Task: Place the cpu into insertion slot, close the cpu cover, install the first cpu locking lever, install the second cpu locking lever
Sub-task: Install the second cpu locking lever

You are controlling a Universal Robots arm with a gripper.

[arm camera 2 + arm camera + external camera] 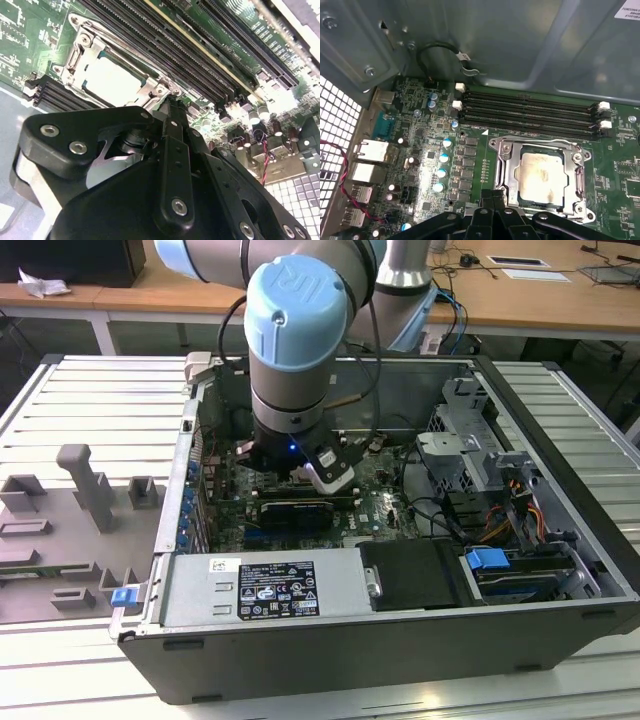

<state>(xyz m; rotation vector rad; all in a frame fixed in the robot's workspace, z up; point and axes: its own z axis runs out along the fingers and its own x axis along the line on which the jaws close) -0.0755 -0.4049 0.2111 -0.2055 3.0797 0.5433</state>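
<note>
The cpu [543, 176] sits in its socket under the cpu cover [506, 170], just beyond the gripper's [492, 196] pressed-together, empty fingertips.

So the whole thing sits on a ribbed light-grey metal table [90, 400], slats running side to side. Lying straight on it is the open computer case [400, 640], flat on its side with the insides facing up, taking most of the surface. Over on the exterior view's left there's a grey fixture block [70, 530] with posts and pockets, pushed right up beside the case. Behind the table stand wooden desks [540, 300] with a few papers on them.
</note>
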